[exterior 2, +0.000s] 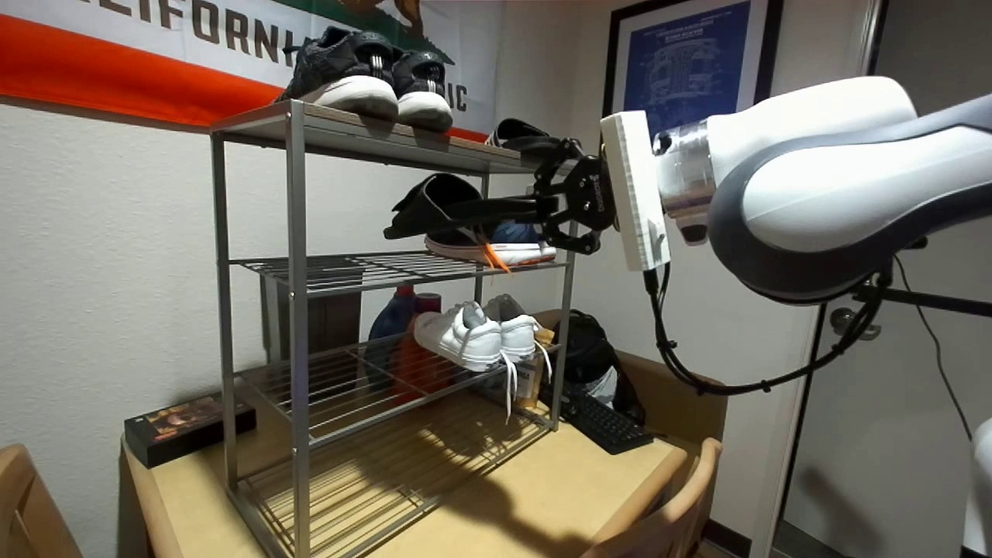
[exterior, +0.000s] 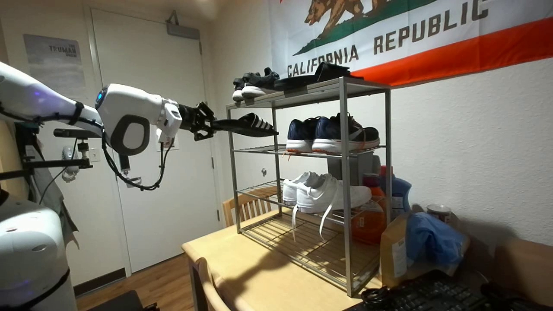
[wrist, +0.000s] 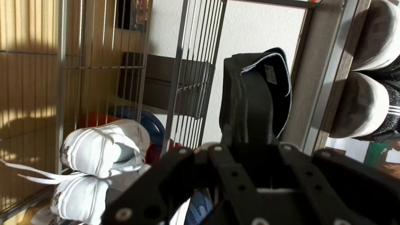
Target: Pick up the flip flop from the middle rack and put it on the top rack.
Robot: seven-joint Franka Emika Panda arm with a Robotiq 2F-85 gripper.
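At left in an exterior view, with the gripper pinched narrow on its heel end, holds the flip flop, strap end outward and dipping slightly. Could twist or slide loose there, given so short a bite and so much sole unsupported beyond it. Sits in height between the middle rack and the top rack, apparently touching neither; cannot tell how far in under the upper one. If raised straight up from here, could catch strap or toe on the underside or front edge; would probably need backing out first. Brought over too low or too far toward that view's left, could shove the black shoes, set close to the front edge. Aimed too far right, could land half on the sandal, for want of bare board. Swung sideways before rising, could bump the sneakers on the middle rack.
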